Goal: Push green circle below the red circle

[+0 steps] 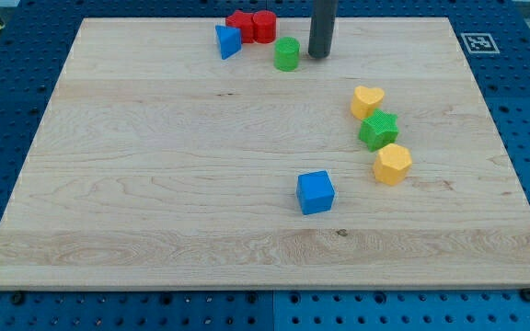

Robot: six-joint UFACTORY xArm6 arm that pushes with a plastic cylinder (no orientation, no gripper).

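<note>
Resting my tip just to the view's right of the small green plastic circle, I have no jaws to clench or release, only a bare rod. That circle sits on the pale wooden worktop just below and slightly right of the red plastic circle. A hard leftward shove could send it past, into the blue triangular block. Only a square printed marker shows; no readable words
</note>
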